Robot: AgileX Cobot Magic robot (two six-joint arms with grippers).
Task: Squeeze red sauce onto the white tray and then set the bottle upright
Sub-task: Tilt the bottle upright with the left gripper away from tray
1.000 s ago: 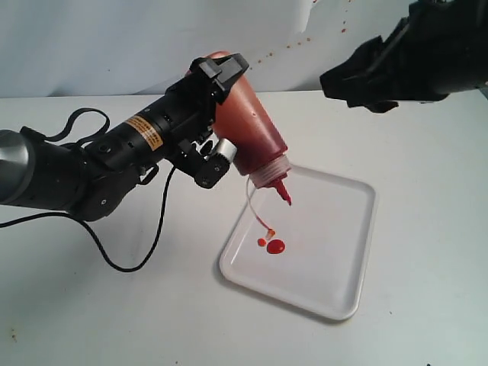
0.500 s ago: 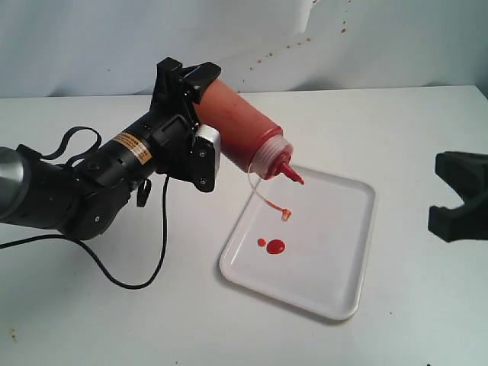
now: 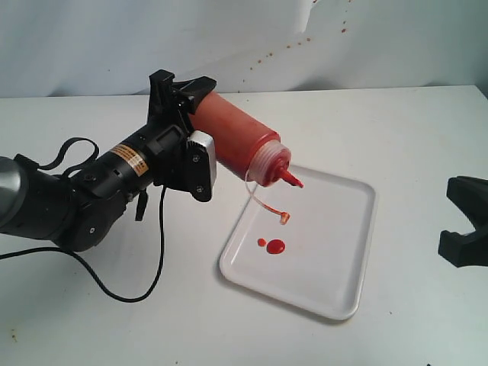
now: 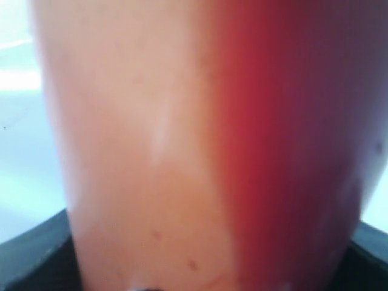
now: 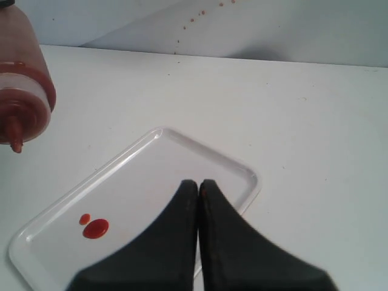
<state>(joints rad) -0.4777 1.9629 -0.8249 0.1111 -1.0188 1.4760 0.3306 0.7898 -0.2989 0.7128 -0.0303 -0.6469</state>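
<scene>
The bottle point(image 3: 236, 145), clamped in the left gripper point(image 3: 191, 126), swings up from nozzle-down toward level over the white tray's point(image 3: 335, 306) eleven o'clock rim, red sauce point(image 3: 276, 246) blobs lying at nine o'clock, while the right gripper point(image 5: 199, 188), pinched closed and empty, retreats to three o'clock, suggesting the squeezing is finished.

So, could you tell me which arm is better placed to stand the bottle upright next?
Left, probably: the left gripper holds the tilted bottle; the right gripper is shut and empty.
</scene>
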